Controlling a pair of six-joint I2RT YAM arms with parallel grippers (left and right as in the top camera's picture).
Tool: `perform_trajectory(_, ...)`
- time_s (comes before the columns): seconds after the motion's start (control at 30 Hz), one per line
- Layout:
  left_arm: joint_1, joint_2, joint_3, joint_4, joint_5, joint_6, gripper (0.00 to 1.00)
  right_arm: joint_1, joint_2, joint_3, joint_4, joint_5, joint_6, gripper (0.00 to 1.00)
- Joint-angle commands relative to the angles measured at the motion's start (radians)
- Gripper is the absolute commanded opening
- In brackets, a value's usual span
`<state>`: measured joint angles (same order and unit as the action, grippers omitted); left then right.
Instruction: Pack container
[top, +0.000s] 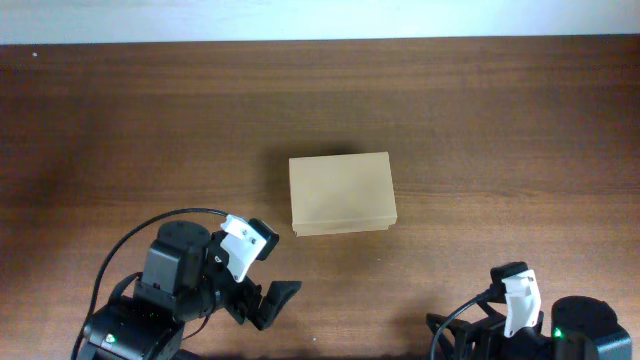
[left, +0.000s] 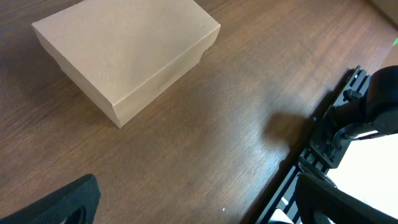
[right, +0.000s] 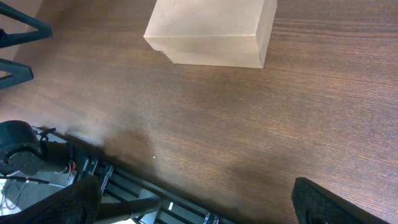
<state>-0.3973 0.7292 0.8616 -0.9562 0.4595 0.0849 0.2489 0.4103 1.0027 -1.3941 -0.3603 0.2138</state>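
The container (top: 342, 194) is a plain tan cardboard box on the brown wooden table, its lift-off lid on. It also shows in the left wrist view (left: 124, 53) and in the right wrist view (right: 211, 25). My left gripper (top: 270, 302) is near the table's front edge, below and left of the box, apart from it. In its wrist view (left: 199, 211) its jaws are wide open and empty. My right gripper (top: 458, 335) is at the front right, far from the box. In its wrist view (right: 199, 208) it is open and empty. No pens or tape roll are in view.
The table's front edge and the arm mounts (right: 124, 186) lie under the right gripper. The right arm (left: 367, 106) shows at the right of the left wrist view. A white wall strip (top: 320, 18) borders the table's far edge.
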Motion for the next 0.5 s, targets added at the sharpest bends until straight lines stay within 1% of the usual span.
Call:
perform_trajectory(0.0, -0.001, -0.005, -0.005, 0.002, 0.014, -0.010, 0.99, 0.006, -0.004, -0.002, 0.003, -0.008, 0.008, 0.99)
perform_trajectory(0.07, -0.040, -0.006, -0.005, -0.002, 0.014, -0.010, 0.99, 0.006, -0.004, -0.002, 0.003, -0.008, 0.008, 0.99)
perform_trajectory(0.2, -0.052, -0.006, -0.005, -0.003, 0.013, -0.010, 1.00, 0.006, -0.004, -0.002, 0.003, -0.008, 0.008, 0.99)
perform_trajectory(0.23, -0.053, -0.016, -0.005, -0.002, -0.009, -0.009, 0.99, 0.006, -0.004, -0.002, 0.003, -0.008, 0.008, 0.99)
perform_trajectory(0.27, -0.052, -0.033, -0.005, -0.002, -0.061, -0.010, 0.99, 0.006, -0.004, -0.002, 0.003, -0.008, 0.008, 0.99)
perform_trajectory(0.37, -0.051, -0.103, -0.006, 0.011, -0.120, -0.009, 0.99, 0.006, -0.004, -0.002, 0.003, -0.008, 0.008, 0.99)
perform_trajectory(0.47, -0.035, -0.217, -0.038, 0.087, -0.263, -0.009, 0.99, 0.006, -0.004, -0.002, 0.003, -0.008, 0.008, 0.99)
